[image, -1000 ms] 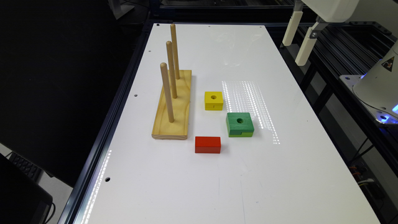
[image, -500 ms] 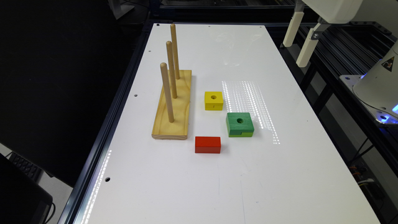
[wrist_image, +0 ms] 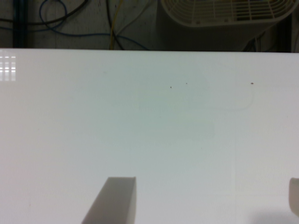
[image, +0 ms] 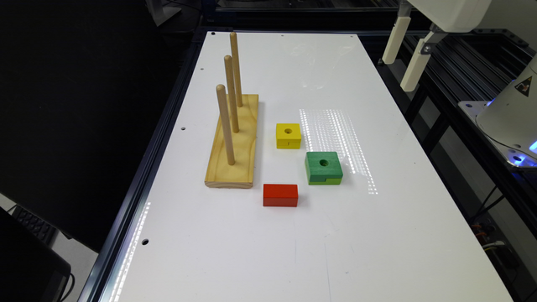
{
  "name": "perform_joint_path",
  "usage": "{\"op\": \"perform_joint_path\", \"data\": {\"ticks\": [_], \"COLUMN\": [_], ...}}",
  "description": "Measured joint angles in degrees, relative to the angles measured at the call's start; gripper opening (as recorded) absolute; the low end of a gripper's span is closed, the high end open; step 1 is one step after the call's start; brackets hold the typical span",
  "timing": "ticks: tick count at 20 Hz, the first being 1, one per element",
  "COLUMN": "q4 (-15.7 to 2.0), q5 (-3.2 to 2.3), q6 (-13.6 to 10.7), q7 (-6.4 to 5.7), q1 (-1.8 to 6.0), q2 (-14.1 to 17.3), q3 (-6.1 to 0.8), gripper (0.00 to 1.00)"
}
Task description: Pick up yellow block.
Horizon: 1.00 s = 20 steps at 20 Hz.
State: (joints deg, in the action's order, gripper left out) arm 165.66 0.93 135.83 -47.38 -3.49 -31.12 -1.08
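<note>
Pincer spread wide, holding nothing, high above the surface near its right edge in the exterior view. Yellow block flat between pegboard and green block, well apart from pincer.

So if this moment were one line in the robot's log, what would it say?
phase: approach not begun | claw: open, holding nothing, above bare table | yellow block: on table, untouched, beside peg board

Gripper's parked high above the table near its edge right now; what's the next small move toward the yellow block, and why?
Probably carry the gripper across toward the yellow block before descending. It hangs open, above the table near its edge at the exterior view's right, and the wrist view shows bare table, no block yet.
</note>
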Motion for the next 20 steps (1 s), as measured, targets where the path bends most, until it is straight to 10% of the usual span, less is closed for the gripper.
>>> {"op": "perform_joint_path", "data": {"ticks": [20], "q4": [-4.70], "q5": [0.09], "q6": [0.04], "q7": [-1.18], "q1": [-0.84], "q2": [4.22], "q3": [-0.13], "gripper": [1.00]}}
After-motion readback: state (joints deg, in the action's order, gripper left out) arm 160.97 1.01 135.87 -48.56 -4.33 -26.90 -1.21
